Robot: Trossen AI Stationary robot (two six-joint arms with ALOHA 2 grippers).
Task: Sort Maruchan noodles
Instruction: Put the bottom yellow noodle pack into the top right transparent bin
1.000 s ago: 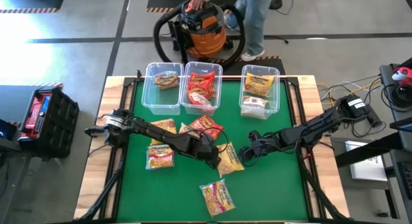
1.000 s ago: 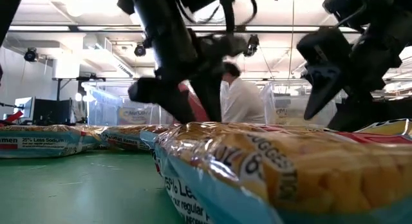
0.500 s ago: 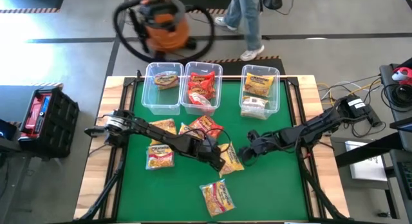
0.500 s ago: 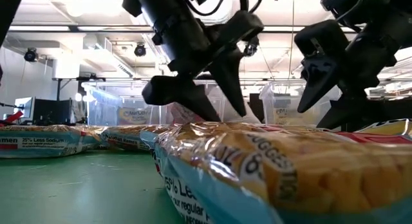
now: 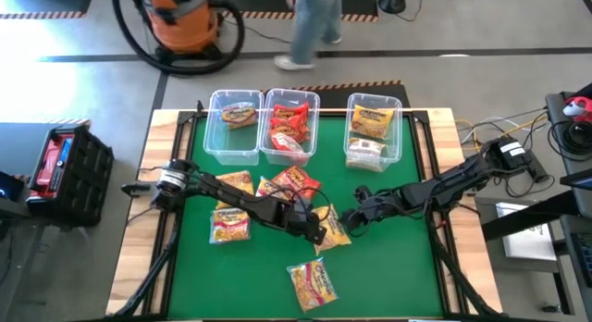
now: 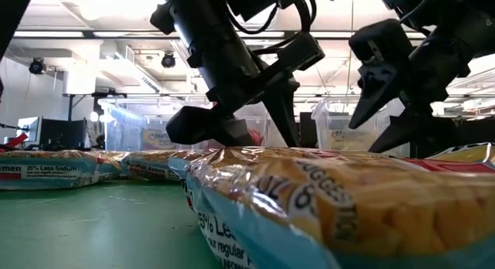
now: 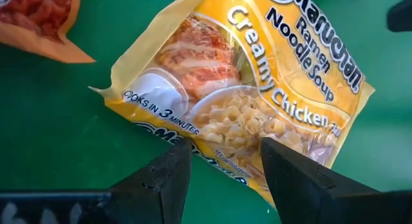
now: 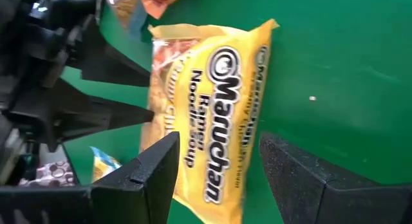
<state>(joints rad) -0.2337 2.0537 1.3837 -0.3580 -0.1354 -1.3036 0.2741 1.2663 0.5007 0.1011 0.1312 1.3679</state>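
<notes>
I see four views: one overhead looking straight down, one level at tabletop height, and two close wrist cameras sharing one yellow noodle packet (image 7: 251,102).

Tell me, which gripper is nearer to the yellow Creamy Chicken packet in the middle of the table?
Left. The left gripper is right over the yellow Creamy Chicken packet, open fingers at its edge. The right gripper waits just beside it, open.

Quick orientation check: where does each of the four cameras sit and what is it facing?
High: overhead, straight down on the table, both arms.
Low: table height, across packets; both arms descend.
Left wrist: past the left gripper, open over the Creamy Chicken packet.
Right wrist: past the right gripper, open.
Shared: both wrist views show that packet.
</notes>
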